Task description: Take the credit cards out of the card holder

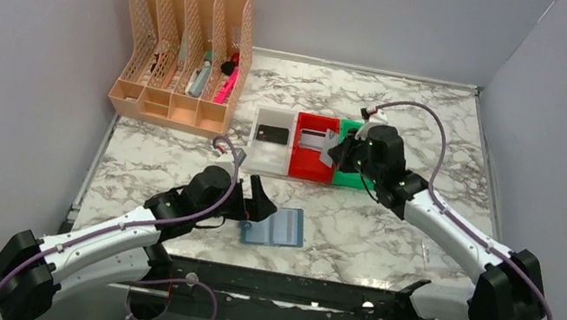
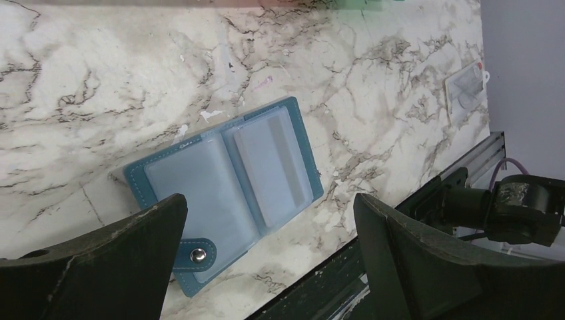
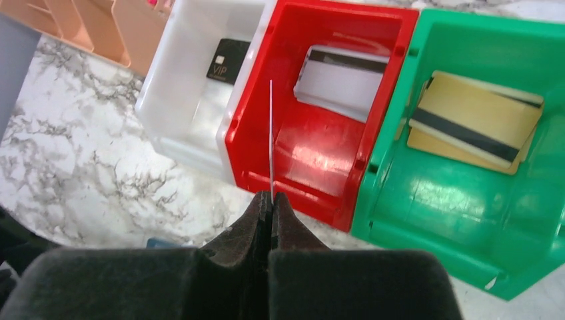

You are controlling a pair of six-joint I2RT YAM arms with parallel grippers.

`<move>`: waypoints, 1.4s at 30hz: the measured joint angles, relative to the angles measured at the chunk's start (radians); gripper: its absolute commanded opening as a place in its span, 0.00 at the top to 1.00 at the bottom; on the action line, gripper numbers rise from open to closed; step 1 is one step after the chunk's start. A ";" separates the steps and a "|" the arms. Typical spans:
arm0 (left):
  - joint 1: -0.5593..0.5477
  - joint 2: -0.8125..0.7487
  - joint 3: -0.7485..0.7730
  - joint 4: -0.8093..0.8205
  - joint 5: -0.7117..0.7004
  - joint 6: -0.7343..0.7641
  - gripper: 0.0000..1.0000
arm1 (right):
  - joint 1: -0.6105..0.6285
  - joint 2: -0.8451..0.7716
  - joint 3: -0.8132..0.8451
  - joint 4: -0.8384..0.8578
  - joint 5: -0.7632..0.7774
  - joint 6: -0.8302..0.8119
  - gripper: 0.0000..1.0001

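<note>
Right gripper (image 3: 271, 199) is clamped on a thin card (image 3: 271, 137), edge-on, over the red bin (image 3: 313, 160) mid-frame; left gripper (image 2: 270, 203) hangs spread wide over the open blue wallet (image 2: 220, 167).

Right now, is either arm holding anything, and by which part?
The right gripper pinches a thin card by its near edge, above the red bin. The left gripper is open and holds nothing.
</note>
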 measured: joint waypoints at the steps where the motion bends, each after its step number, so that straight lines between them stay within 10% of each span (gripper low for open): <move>1: 0.000 -0.002 0.003 -0.008 -0.004 0.002 0.01 | 0.000 0.025 0.026 -0.008 0.008 -0.013 0.99; 10: 0.001 0.010 0.055 -0.082 -0.032 0.045 0.01 | 0.000 0.280 0.269 -0.005 0.015 -0.205 0.99; 28: 0.001 0.003 0.070 -0.099 -0.059 0.056 0.01 | 0.023 0.489 0.225 0.237 0.073 -0.823 0.98; 42: 0.001 -0.006 0.070 -0.123 -0.071 0.056 0.01 | 0.049 0.606 0.248 0.282 0.195 -0.985 0.90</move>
